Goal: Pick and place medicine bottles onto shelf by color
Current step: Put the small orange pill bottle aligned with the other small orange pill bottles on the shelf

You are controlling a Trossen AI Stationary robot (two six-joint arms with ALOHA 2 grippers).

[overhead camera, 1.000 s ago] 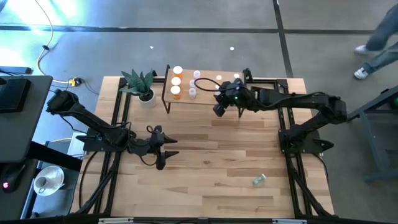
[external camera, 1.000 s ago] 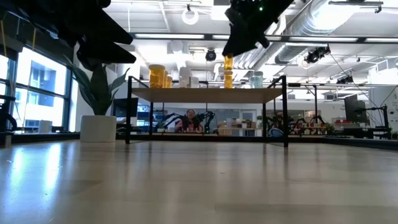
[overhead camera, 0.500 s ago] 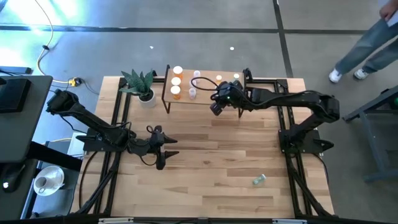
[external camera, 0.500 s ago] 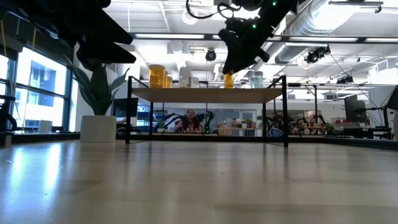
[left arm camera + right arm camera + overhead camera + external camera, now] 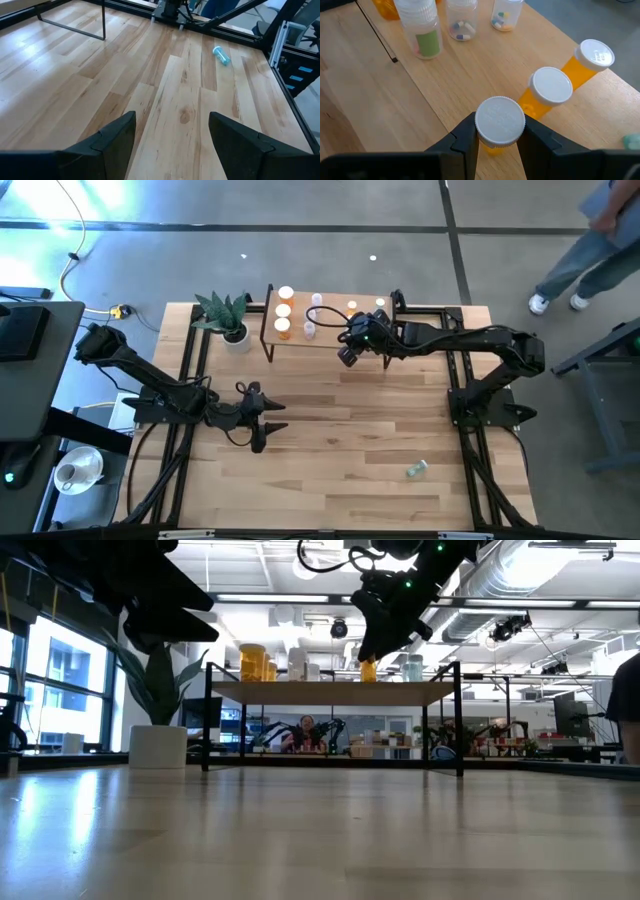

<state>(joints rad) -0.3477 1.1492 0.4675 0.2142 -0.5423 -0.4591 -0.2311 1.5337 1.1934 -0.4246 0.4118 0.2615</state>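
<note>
The right tool [image 5: 499,137] is clamped on a small orange bottle [image 5: 499,122], its two dark fingers pinching the body just under the white cap. It holds the bottle upright at the front part of the shelf [image 5: 440,80]; in the low view the bottle's orange base [image 5: 368,670] sits at or just above the board, and whether it has touched down cannot be told. Just beside it on the shelf stand two more orange bottles [image 5: 551,90], one behind the other. Farther along the board are clear bottles with pills inside [image 5: 461,17] and a white one with a green label [image 5: 422,30], and more orange ones stand at the far end [image 5: 284,310], near the potted plant [image 5: 228,315].

The step in hand looks like the placing of this orange bottle next to its own colour. The next move calls for settling it flat on the board, parting the fingers, and lifting straight up so the close neighbours are not knocked.

One pale blue-green bottle [image 5: 417,469] lies on its side on the tabletop [image 5: 340,430], near the front right, not yet shelved. The left tool [image 5: 262,420] waits over the left half of the tabletop, fingers apart and holding nothing.
</note>
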